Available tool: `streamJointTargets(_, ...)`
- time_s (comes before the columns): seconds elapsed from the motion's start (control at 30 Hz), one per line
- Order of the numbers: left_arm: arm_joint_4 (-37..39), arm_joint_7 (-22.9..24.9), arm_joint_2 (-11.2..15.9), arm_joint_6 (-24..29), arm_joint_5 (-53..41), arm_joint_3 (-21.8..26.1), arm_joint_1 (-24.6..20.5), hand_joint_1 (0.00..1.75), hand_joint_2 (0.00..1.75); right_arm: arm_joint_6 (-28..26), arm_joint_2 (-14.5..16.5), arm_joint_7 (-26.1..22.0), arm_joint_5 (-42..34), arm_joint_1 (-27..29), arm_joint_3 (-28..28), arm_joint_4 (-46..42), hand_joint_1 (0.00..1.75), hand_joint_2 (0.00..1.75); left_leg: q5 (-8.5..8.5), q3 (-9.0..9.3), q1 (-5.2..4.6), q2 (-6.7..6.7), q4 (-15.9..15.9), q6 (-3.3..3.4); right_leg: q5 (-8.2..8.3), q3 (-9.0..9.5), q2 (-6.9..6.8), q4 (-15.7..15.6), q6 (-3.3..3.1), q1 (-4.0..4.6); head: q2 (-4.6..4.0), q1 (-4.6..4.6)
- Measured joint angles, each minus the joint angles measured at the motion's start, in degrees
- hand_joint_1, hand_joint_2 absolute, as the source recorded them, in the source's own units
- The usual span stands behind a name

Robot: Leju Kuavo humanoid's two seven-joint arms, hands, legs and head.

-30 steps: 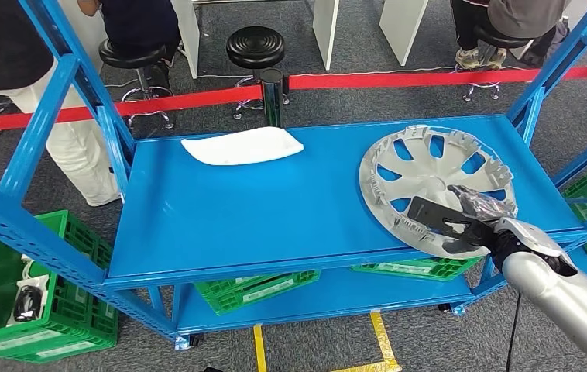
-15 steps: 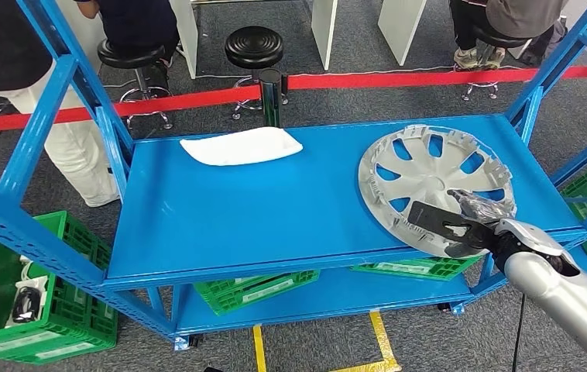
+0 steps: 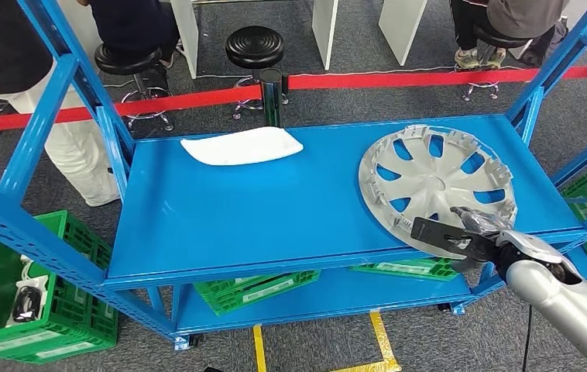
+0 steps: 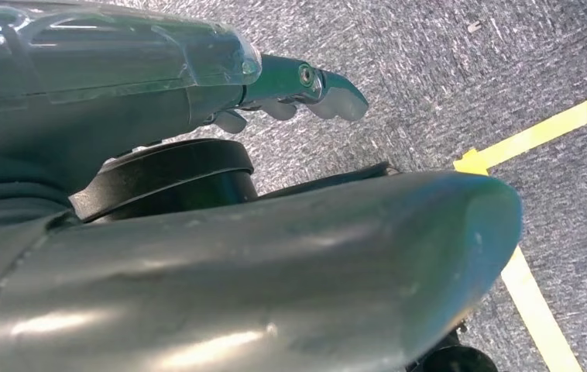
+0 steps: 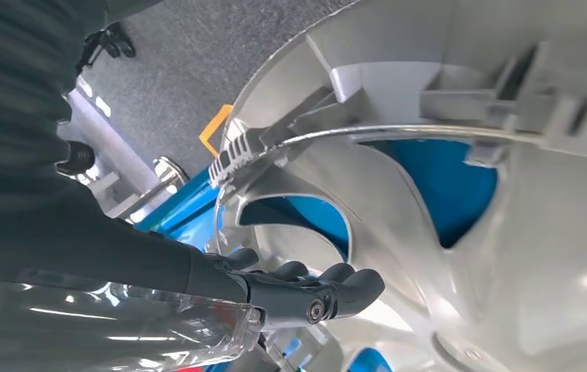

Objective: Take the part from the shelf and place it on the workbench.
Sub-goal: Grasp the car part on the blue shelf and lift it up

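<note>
The blue shelf (image 3: 259, 209) is carrying the silver wheel cover (image 3: 430, 174) at its right front corner. The right hand (image 3: 472, 232) is open at the cover's near rim; the left hand (image 4: 306, 85) is hanging empty, fingers apart.

Count: one silver spoked plastic wheel cover (image 3: 436, 180), one flat white plastic panel (image 3: 242, 146), both on the blue metal shelf (image 3: 259, 209). At least three black round stools (image 3: 255, 46) behind. Green plastic crates (image 3: 35, 310): several visible, some partly hidden.
</note>
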Motion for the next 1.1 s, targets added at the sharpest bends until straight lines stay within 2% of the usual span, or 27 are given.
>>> streamJointTargets(0.5, 0.00, 0.16, 0.00, -0.02, -0.02, 0.00, 0.00, 0.00, 0.00, 1.36, 0.88, 0.02, 1.75, 1.53, -1.82, 1.86, 0.00, 1.75, 0.00, 0.03, 0.00, -0.08, 0.00, 0.00, 0.00, 0.00, 0.00, 0.00, 0.00, 0.00, 0.00, 0.01)
streamJointTargets(0.63, 0.00, 0.15, 0.00, -0.06, -0.01, 0.00, 0.00, 0.00, 0.00, 1.39, 1.15, 0.02, 1.86, 2.33, -2.52, 2.10, 1.75, 1.75, 0.00, 0.01, 0.00, -0.06, 0.00, 0.00, 0.00, 0.00, 0.00, 0.00, 0.00, 0.00, 0.00, 0.02)
streamJointTargets(1.1, 0.00, 0.15, 0.02, -0.04, -0.01, 0.00, -0.01, 0.00, 0.00, -2.10, 1.41, 0.02, -1.01, 2.80, -3.08, 1.59, 1.75, 1.75, 0.00, 0.00, 0.02, -0.04, 0.00, 0.00, 0.00, 0.08, 0.00, -0.03, 0.00, 0.02, 0.00, 0.04)
